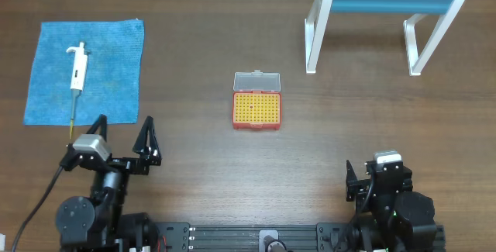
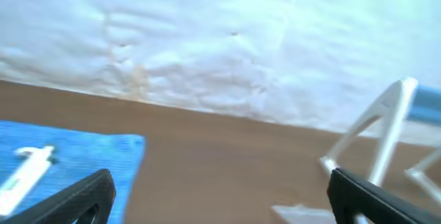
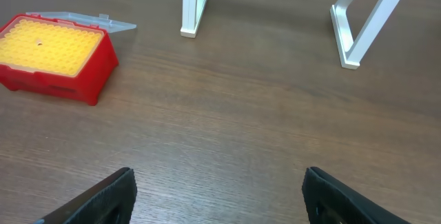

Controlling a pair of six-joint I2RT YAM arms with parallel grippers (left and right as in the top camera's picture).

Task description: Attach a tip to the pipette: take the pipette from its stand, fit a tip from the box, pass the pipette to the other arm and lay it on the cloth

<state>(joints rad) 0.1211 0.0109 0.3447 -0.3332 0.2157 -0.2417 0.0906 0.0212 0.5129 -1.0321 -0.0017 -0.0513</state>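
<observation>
A white pipette [image 1: 77, 67] with a yellow tip lies on the blue cloth [image 1: 108, 89] at the table's far left; its head [image 2: 27, 169] and the cloth [image 2: 103, 155] also show in the left wrist view. The red tip box [image 1: 256, 110] with yellow tips stands open mid-table, its clear lid folded back, and appears as well in the right wrist view [image 3: 55, 62]. The white stand with a blue bar [image 1: 387, 0] is at the back right. My left gripper [image 1: 124, 137] is open, just in front of the cloth's near edge. My right gripper [image 3: 217, 196] is open near the table's front right, holding nothing.
The stand's white legs [image 3: 196, 7] rise beyond the right gripper. Bare brown tabletop [image 1: 325, 143] lies between the tip box and both arms. A white wall [image 2: 220, 38] backs the table in the left wrist view.
</observation>
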